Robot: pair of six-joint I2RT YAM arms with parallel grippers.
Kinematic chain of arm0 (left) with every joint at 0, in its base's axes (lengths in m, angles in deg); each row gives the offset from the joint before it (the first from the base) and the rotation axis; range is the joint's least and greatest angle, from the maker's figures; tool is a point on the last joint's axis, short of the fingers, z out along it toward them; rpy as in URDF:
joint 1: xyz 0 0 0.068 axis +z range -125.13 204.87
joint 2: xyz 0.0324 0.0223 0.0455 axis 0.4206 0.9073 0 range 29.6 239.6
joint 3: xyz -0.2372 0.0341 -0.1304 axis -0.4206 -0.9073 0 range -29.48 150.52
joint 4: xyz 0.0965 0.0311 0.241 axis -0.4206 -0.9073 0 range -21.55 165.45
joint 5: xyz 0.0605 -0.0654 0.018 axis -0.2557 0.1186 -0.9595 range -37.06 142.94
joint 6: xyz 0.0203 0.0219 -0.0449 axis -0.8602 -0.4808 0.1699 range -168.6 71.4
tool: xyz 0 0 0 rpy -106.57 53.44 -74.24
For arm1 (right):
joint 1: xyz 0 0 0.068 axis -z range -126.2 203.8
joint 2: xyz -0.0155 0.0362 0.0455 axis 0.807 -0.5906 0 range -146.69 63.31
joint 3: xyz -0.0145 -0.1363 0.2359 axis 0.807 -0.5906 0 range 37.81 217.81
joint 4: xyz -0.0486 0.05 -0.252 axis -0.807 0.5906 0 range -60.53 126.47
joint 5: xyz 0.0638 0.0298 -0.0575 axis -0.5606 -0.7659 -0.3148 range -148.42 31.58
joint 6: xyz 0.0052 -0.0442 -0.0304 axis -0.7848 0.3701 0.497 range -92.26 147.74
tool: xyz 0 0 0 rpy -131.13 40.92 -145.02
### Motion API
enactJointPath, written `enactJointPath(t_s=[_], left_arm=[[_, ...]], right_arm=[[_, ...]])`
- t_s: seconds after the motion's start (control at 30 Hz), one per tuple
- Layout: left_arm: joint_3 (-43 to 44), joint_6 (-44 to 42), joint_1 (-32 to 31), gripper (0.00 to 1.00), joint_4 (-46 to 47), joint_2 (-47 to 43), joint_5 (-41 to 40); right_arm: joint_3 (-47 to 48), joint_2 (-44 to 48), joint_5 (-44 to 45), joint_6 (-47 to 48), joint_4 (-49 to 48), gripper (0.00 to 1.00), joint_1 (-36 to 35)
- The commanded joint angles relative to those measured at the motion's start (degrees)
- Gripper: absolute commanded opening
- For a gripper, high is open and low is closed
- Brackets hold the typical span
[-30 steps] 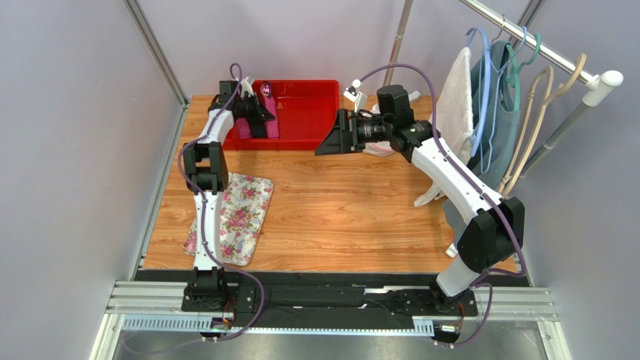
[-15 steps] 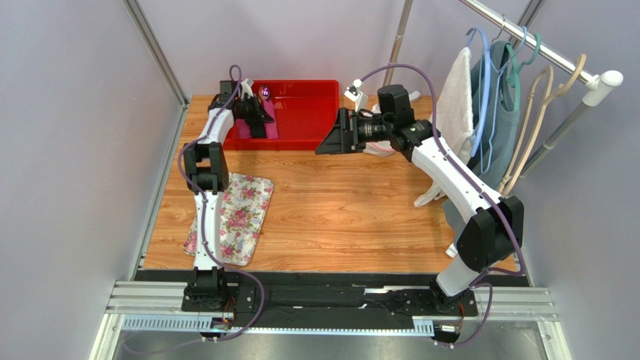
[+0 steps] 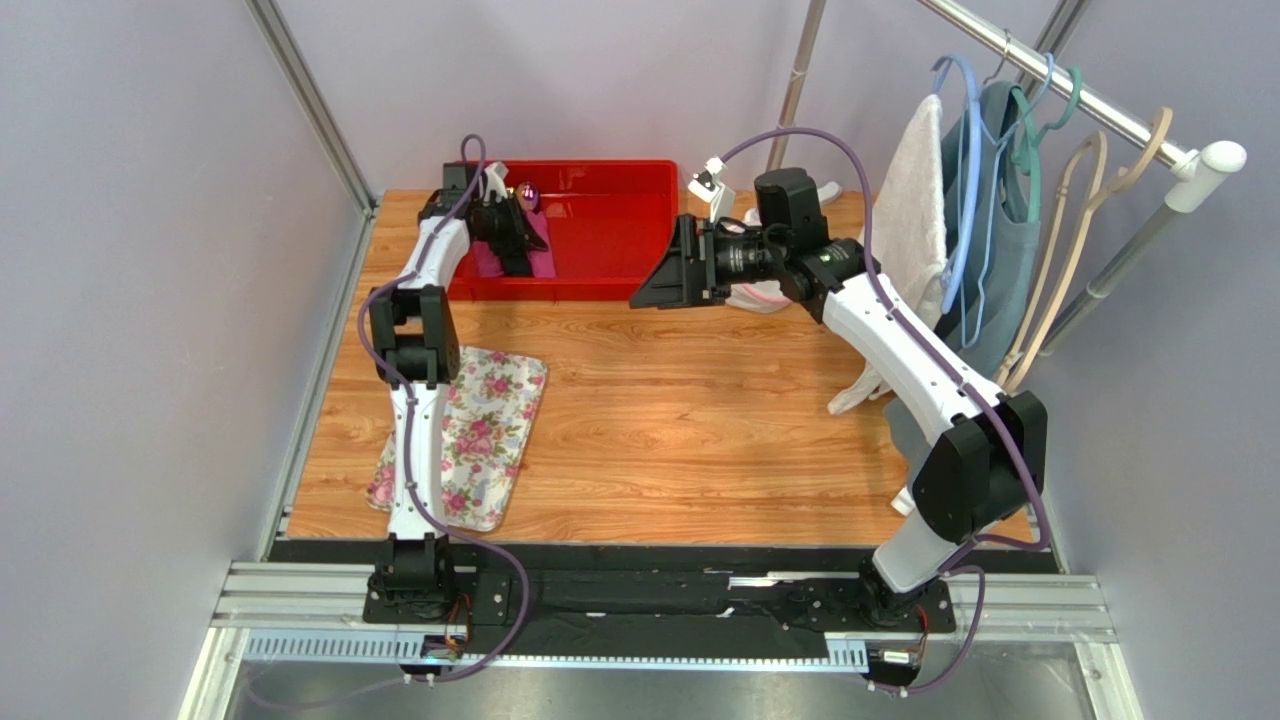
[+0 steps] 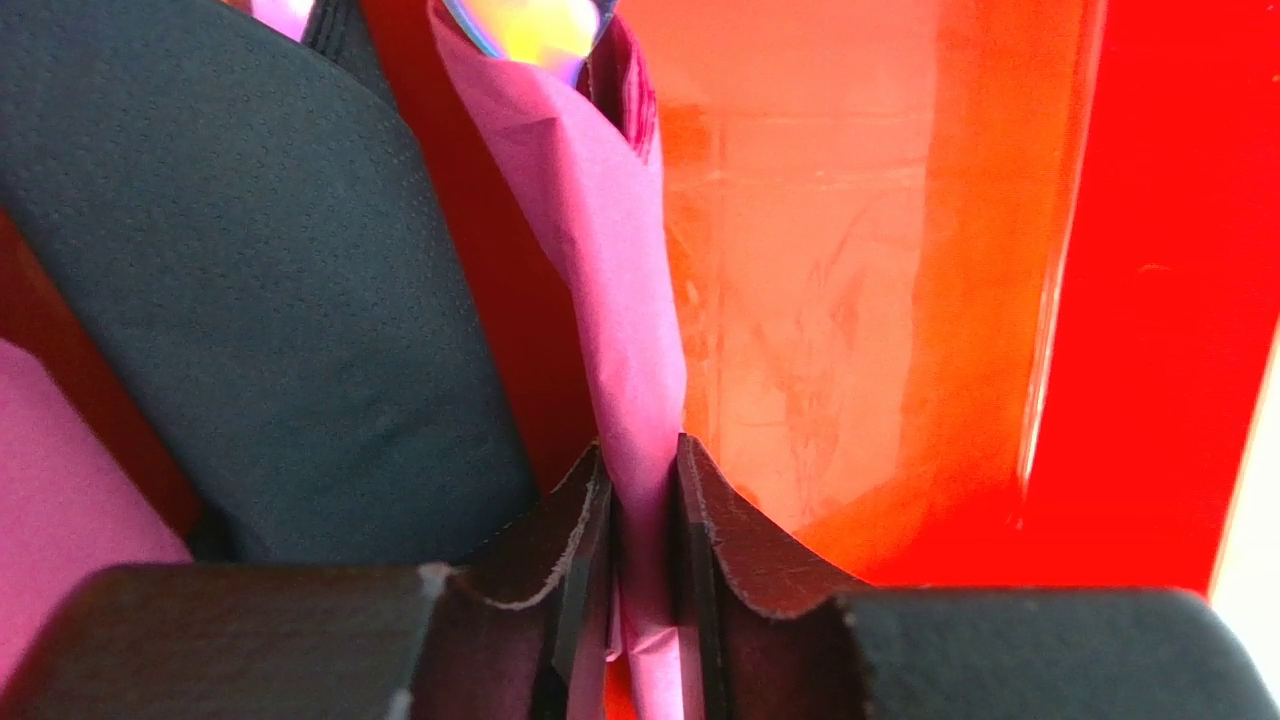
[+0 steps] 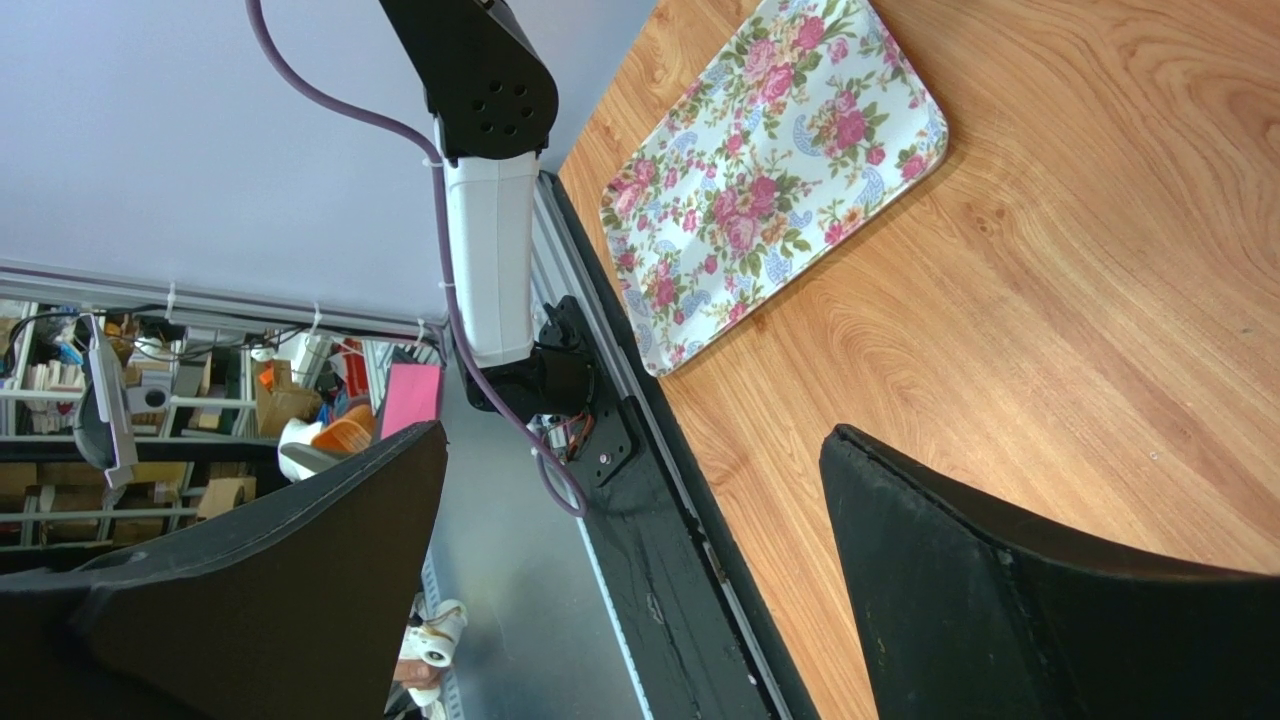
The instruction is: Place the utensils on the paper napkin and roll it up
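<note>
The left gripper [image 4: 639, 488] was seen at the bottom centre of the left wrist view. Its two dark pads were drawn close together and pinched the lower end of the paper napkin [image 4: 601, 240]. The magenta-pink napkin was rolled into a narrow cone that ran up to the top centre of that frame. There a shiny tinted head of the utensils [image 4: 529, 21] was shown poking out of its open end. The roll was set inside the red bin [image 4: 1142, 300], just beside a black napkin roll [image 4: 226, 270] that filled the upper left. In the top view the bin was found at the upper centre-left of the wooden table [image 3: 706, 420]. The right gripper [image 3: 657, 285] was held above the table near the bin's right front corner, with its jaws spread wide and gripping nothing. A flat white piece [image 3: 473, 428] with a pink floral print was seen at the table's lower left.
</note>
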Motion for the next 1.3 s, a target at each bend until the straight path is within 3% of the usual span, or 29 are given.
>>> enactJointPath(t_s=[0.0,0.7,1.27], left_arm=[[2.12,-1.60,-0.16,0.29,-1.26,0.45,-2.06],[1.77,-5.02,-1.92,0.48,-4.60,-4.47,-7.15],[0.10,-8.63,-2.01,0.55,-5.04,-9.92,-11.91]], right_arm=[[2.76,-0.52,-1.18,-1.10,-2.62,1.00,0.25],[2.67,-0.17,-2.23,-2.42,-3.50,1.00,0.25],[2.58,-0.08,-2.85,-2.69,-4.20,1.00,0.16]])
